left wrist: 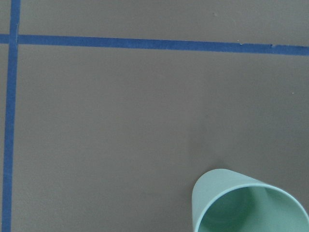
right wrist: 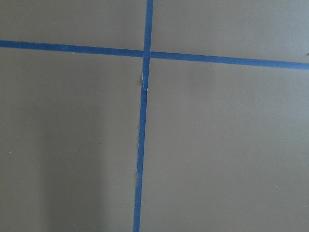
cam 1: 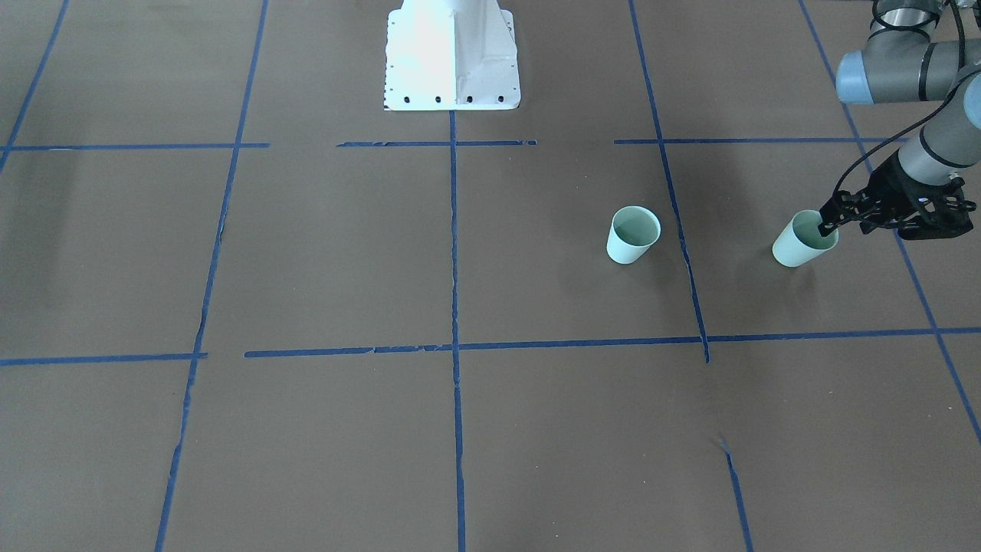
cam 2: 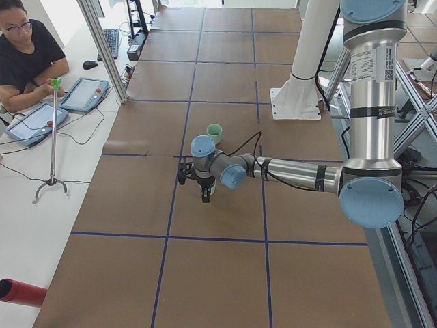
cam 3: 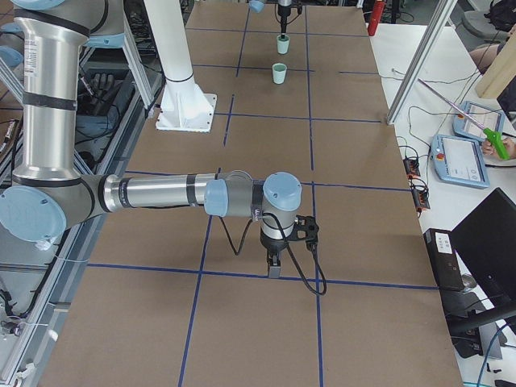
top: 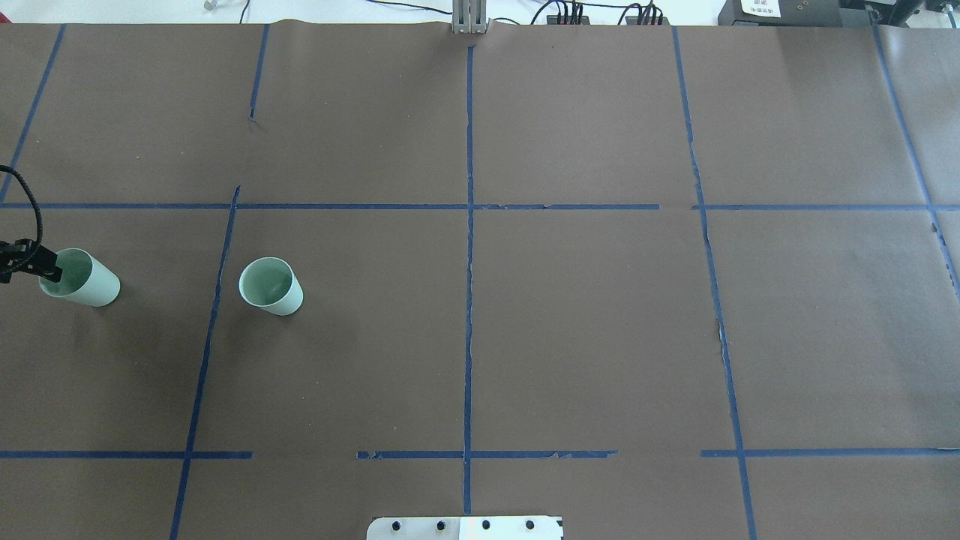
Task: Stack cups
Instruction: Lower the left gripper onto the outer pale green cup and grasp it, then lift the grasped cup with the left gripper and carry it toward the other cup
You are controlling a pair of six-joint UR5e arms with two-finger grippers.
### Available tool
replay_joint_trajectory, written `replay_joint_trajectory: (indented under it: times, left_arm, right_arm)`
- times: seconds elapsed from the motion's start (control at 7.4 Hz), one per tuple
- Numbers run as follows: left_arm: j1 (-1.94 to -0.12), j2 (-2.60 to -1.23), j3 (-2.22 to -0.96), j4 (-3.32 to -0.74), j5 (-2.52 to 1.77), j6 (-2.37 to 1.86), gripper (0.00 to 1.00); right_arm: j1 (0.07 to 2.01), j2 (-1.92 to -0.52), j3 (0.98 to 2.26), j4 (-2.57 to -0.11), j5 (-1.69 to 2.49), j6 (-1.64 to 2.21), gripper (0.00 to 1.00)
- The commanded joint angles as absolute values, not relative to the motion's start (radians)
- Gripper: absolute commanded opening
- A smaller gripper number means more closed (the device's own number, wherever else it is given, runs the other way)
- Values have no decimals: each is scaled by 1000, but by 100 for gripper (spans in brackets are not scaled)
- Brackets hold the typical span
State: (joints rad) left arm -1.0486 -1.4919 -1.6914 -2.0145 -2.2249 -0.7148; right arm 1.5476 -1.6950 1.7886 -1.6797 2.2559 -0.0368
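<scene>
While the left gripper reached in low over the brown table, its fingertips sat right at the rim of the first cup, on the side of the mouth nearest the wrist. One tip seemed to dip just inside the mouth, but the fingers were still wide open and not pinching the wall. That cup stood on the table with its mouth up, and the left wrist camera showed its rim close below the lens.

The second cup stood upright, well apart from the left gripper, out beyond the fingertips toward the middle of the table. A blue tape line ran between the two cups.

The right gripper hung fingers-down well above the table, with a tape crossing ahead of it. Both cups lay far from it. It showed only in the side view, and it was fully open.
</scene>
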Motion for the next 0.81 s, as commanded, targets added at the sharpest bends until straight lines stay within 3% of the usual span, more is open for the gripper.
replay_joint_trajectory:
  times: [0.0, 0.27, 0.68]
  left_arm:
    - [-1025, -1494, -1692, -2025, -2226, -736, 0]
    - [-1025, -1531, -1703, -2025, -2243, -907, 0]
    - [-1042, -1543, -1871, -2010, -2368, -1127, 0]
  right_arm:
    - [1548, -1695, 1789, -1680, 2256, -37, 100]
    - [1548, -1695, 1789, -1680, 2256, -37, 100]
    - [1548, -1695, 1789, -1680, 2256, -37, 100]
